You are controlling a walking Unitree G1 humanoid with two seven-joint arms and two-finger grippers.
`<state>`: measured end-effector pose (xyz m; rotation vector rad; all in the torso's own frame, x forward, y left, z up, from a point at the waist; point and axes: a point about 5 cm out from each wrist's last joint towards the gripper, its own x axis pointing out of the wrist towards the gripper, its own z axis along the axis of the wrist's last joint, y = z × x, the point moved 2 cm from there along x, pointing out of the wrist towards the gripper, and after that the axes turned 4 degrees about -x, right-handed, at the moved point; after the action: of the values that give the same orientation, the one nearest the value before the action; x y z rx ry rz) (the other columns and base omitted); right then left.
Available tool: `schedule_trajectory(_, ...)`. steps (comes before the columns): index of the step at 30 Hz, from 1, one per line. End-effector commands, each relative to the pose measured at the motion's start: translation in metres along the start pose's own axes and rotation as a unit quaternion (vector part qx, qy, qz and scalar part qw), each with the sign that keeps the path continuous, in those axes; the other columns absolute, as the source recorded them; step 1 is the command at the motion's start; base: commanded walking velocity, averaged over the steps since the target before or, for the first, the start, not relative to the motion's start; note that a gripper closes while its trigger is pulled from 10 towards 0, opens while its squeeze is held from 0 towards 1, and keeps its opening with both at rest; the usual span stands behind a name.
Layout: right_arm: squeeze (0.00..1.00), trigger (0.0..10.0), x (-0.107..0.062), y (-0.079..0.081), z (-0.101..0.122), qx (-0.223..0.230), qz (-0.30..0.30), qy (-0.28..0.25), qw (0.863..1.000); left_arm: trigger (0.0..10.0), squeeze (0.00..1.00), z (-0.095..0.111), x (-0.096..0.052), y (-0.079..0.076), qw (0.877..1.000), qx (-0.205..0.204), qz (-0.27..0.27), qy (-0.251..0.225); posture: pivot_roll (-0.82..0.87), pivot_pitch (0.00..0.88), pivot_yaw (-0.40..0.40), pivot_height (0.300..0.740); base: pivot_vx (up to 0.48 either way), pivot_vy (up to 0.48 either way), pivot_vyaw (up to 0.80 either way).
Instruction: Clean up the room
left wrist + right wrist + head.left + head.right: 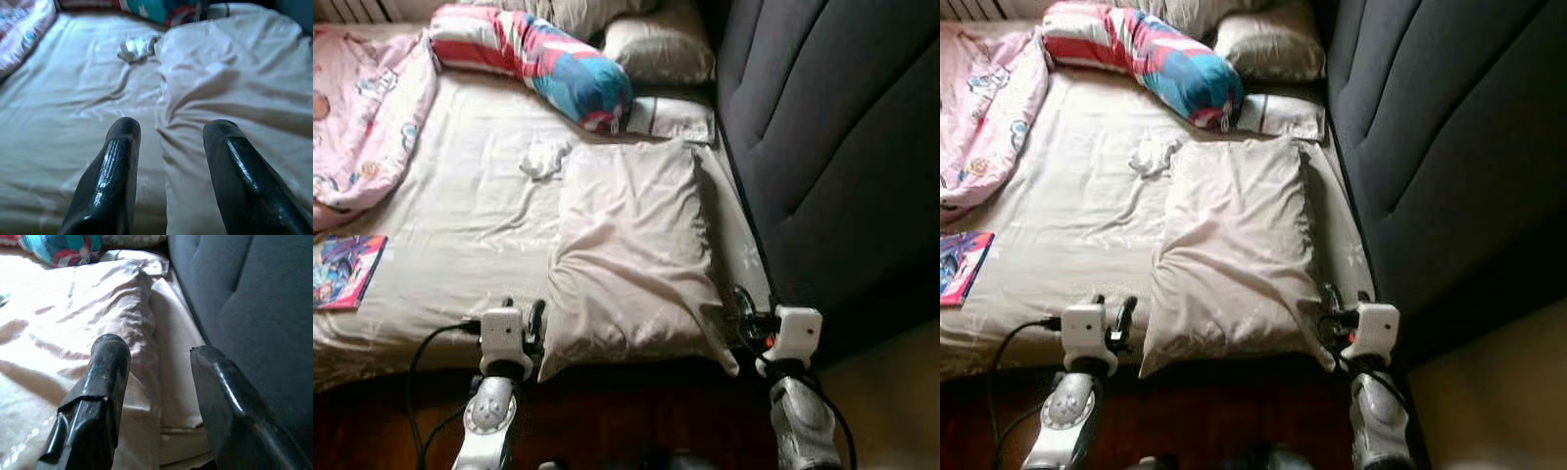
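Both tools, left (168, 134) and right (156, 357), are hovering released at the pillow's (631, 250) near corners on the bed (460, 235).

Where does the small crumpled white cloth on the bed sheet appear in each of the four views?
Left eye view: crumpled white cloth upper middle, just off the big pillow's far left corner.
Right eye view: cloth upper left of centre, same corner.
Left wrist view: cloth near the top, beyond the open jaws of the left gripper.
Right wrist view: I cannot make it out.
Shared landmark: the red and blue bolster.
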<state>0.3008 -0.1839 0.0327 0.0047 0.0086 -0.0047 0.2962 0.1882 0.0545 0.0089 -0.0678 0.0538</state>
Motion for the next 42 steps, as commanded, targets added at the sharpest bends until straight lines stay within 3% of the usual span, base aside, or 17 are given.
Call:
schedule_trajectory(1,0.00,10.0,-0.005,-0.001,0.000,0.008,-0.010,-0.005,1.000,10.0,0.00,0.000,-0.005,-0.003,1.000,-0.005,-0.001,0.004,-0.09,0.165,-0.032,0.740,0.000,0.000,0.00)
schedule_trajectory(14,0.00,10.0,0.008,0.010,0.015,0.034,-0.012,-0.022,0.999,10.0,0.00,0.019,0.004,-0.008,1.000,-0.008,-0.017,-0.010,-0.08,0.191,-0.031,0.740,0.027,0.000,0.00)
schedule_trajectory(34,0.00,10.0,0.011,0.012,0.015,0.037,-0.014,-0.010,0.999,10.0,0.00,0.022,0.004,-0.011,1.000,-0.012,-0.028,0.001,-0.07,0.208,-0.034,0.740,0.353,0.000,0.00)
schedule_trajectory(42,0.00,10.0,0.012,0.013,0.015,0.037,-0.014,-0.008,0.999,10.0,0.00,0.022,0.004,-0.012,0.999,-0.016,-0.037,0.003,-0.07,0.212,-0.034,0.740,0.000,0.000,0.00)
